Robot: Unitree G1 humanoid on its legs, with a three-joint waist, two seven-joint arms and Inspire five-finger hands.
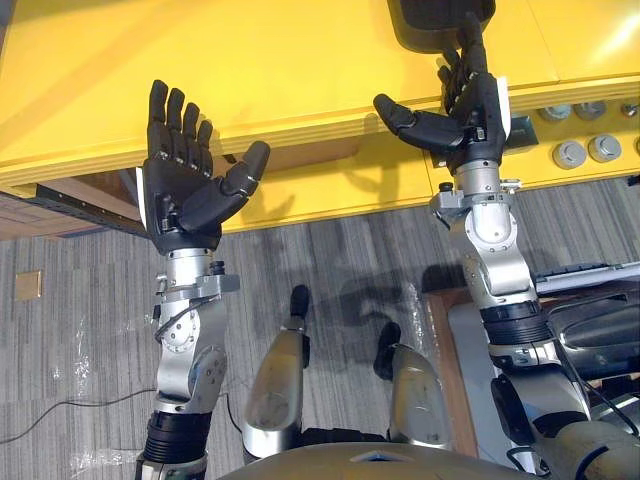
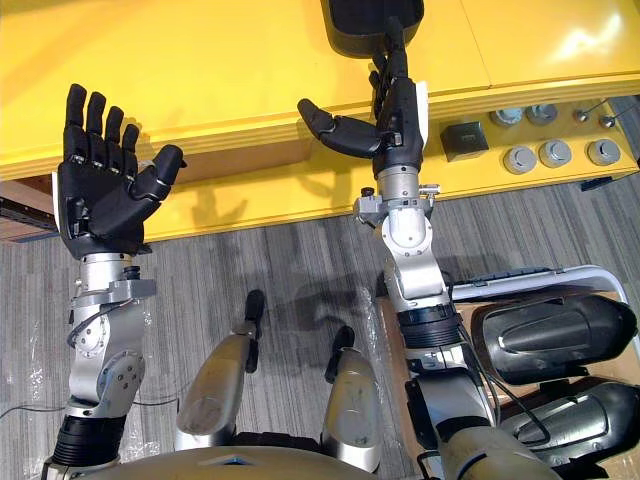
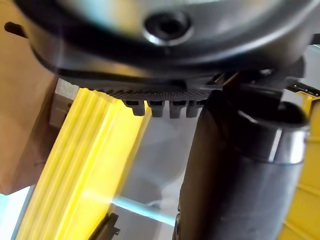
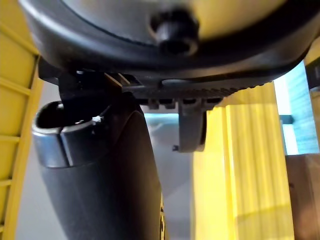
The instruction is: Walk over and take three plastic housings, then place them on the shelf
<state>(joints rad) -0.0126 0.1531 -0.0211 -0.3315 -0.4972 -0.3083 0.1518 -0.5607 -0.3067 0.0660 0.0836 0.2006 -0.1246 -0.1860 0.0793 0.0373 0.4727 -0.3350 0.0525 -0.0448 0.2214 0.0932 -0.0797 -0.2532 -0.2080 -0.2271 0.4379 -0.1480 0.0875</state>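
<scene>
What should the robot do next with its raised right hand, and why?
Probably draw the right hand back from the dark plastic housing on the yellow shelf: its fingers are straight and hold nothing, so that housing seems placed. The left hand is open and empty too. Two more dark housings lie low at the robot's right, likely the next to fetch.

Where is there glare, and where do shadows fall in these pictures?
Left eye view: glare whitens the yellow shelf top toward the right. Right eye view: the open left hand and right hand throw shadows on the shelf's lower ledge. Left wrist view: a bright streak crosses the shelf's edge.
</scene>
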